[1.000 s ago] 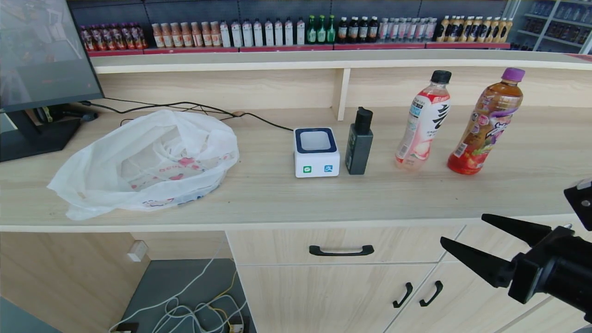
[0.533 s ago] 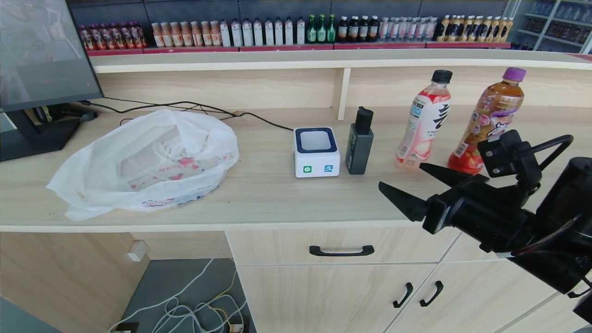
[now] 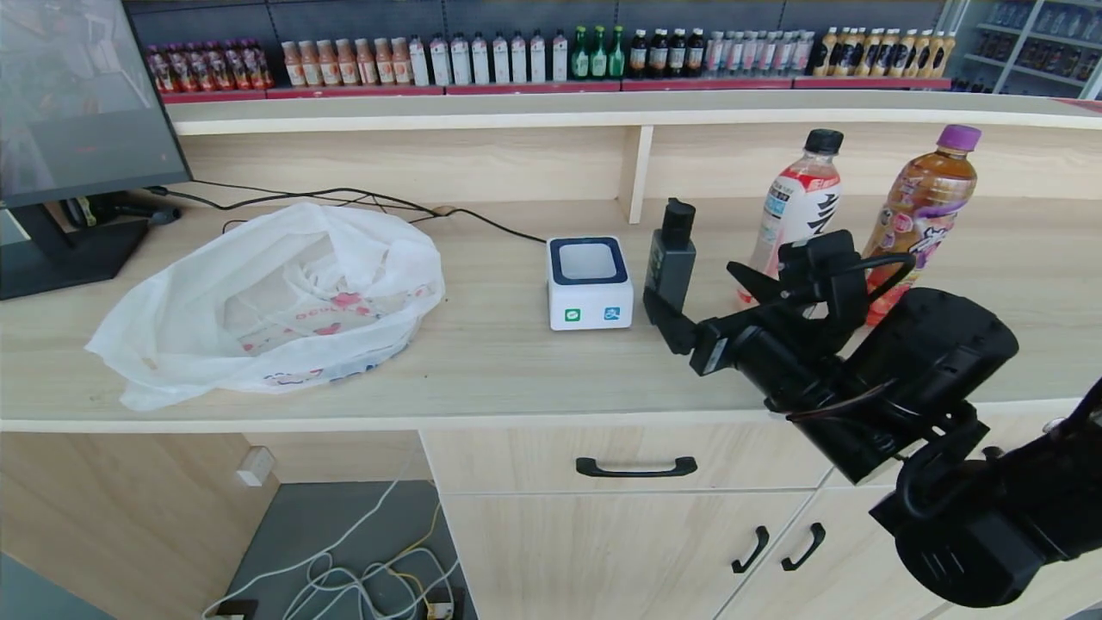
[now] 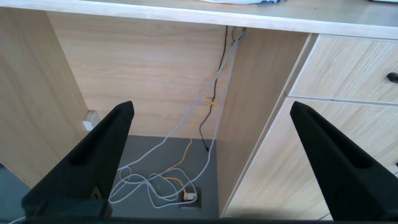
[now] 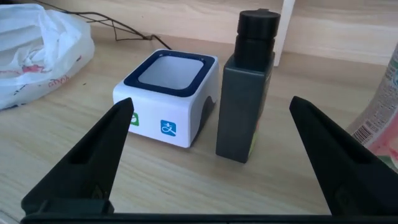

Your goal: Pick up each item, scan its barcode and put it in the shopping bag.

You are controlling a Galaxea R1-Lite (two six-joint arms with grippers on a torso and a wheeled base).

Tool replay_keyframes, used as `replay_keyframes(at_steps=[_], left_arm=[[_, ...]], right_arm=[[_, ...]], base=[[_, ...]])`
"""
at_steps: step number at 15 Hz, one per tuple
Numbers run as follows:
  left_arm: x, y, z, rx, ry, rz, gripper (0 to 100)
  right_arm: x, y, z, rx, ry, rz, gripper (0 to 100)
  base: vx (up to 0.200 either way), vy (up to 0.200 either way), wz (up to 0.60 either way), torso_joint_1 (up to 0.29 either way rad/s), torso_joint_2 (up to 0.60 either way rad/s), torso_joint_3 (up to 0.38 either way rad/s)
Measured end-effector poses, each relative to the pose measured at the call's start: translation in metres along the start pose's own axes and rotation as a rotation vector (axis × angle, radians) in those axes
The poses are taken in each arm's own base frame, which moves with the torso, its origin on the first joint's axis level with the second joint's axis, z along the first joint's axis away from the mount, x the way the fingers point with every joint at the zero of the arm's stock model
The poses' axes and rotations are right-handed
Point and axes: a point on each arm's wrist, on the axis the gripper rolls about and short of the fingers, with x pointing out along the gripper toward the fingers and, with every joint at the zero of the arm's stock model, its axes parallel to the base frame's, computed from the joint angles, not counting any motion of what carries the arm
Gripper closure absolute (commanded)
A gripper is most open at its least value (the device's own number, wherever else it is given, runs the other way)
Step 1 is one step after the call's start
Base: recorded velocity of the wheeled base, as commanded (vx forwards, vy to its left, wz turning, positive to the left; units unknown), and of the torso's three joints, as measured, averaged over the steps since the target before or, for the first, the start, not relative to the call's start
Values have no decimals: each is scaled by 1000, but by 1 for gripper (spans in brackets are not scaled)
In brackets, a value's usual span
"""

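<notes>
dark bottle (image 3: 670, 257) just beside scanner (image 3: 590, 284), wider gap to pink bottle (image 3: 796, 207)

dark grey bottle (image 3: 670, 258), white scanner (image 3: 590, 282)

A white plastic shopping bag (image 3: 267, 301), crumpled, lying open and marked with red print, sits at the centre left of the head view. At the middle of the frame stands a white cube barcode scanner (image 3: 589, 282) with a dark-blue-rimmed window on top, and just to its right a dark grey-green flat bottle (image 3: 671, 258) with a black cap stands upright. In the upper right two drink bottles stand upright near each other: a pink-and-white-labelled bottle (image 3: 796, 202) with a black cap and an amber bottle (image 3: 925, 194) with a purple cap.
</notes>
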Motion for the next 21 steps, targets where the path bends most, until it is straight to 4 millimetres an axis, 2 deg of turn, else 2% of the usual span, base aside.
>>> replay_keyframes(at_steps=[3,8,14,21], left_arm=[[0,0,0,0,0,0,0],[0,0,0,0,0,0,0],[0,0,0,0,0,0,0],[0,0,0,0,0,0,0]], right_arm=[[10,4,-11,-3,6,-7,0],[36,7,-15,24,-34,-44,0],[56,-4,-22,58,-53,-189,0],[69,-7,-32,56,-18,-208,0]], base=[[0,0,0,0,0,0],[0,0,0,0,0,0],[0,0,0,0,0,0],[0,0,0,0,0,0]])
